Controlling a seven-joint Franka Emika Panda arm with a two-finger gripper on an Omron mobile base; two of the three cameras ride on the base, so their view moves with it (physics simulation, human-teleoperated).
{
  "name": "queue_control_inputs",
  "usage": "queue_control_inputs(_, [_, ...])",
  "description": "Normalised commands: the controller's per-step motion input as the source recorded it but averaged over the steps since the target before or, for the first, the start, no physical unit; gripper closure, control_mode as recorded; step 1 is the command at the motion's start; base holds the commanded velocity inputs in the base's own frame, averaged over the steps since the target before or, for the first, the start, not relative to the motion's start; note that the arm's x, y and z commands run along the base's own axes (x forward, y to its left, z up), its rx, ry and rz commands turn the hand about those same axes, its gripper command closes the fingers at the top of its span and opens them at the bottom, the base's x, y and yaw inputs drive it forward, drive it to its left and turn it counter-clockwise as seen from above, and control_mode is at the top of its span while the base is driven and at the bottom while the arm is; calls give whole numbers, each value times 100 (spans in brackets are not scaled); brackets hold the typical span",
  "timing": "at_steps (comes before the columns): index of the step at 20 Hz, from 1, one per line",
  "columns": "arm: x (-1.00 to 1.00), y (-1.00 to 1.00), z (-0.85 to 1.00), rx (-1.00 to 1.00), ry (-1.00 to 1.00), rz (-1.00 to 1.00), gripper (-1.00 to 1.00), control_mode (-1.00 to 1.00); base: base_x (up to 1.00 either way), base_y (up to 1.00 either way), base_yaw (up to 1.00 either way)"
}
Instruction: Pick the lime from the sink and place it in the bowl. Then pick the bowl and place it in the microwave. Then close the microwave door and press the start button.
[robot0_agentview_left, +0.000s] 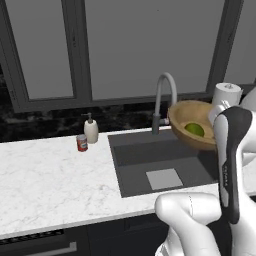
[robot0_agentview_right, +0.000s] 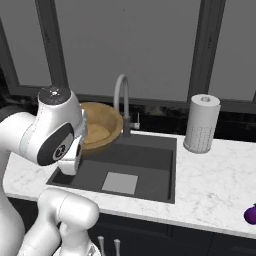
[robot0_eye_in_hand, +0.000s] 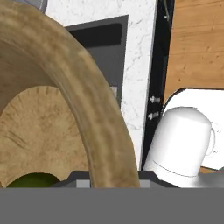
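Held the lime (robot0_agentview_left: 194, 129) inside the bowl (robot0_agentview_left: 192, 122), lifted and tilted above the sink (robot0_agentview_left: 160, 165). Pinched the bowl's rim in the gripper (robot0_eye_in_hand: 109, 175). Best carried level and slowly toward the microwave, keeping the fruit from rolling out.

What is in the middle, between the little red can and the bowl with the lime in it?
In the left base view, the soap bottle stands right next to the red can. Farther along comes the sink with its tall faucet, then the bowl.
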Motion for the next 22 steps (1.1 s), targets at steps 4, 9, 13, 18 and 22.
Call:
queue_control_inputs(4, [-42,20,20,0,0,0,100,-100,0,0,0])
queue_control_inputs(9, [-39,8,1,0,0,0,100,-100,0,0,0])
queue_control_inputs(13, [-26,6,1,0,0,0,100,100,-11,0,-1])
queue_control_inputs(18, [0,0,0,0,0,0,100,100,-53,-16,-19])
queue_control_inputs(22, [0,0,0,0,0,0,100,100,-27,-41,-63])
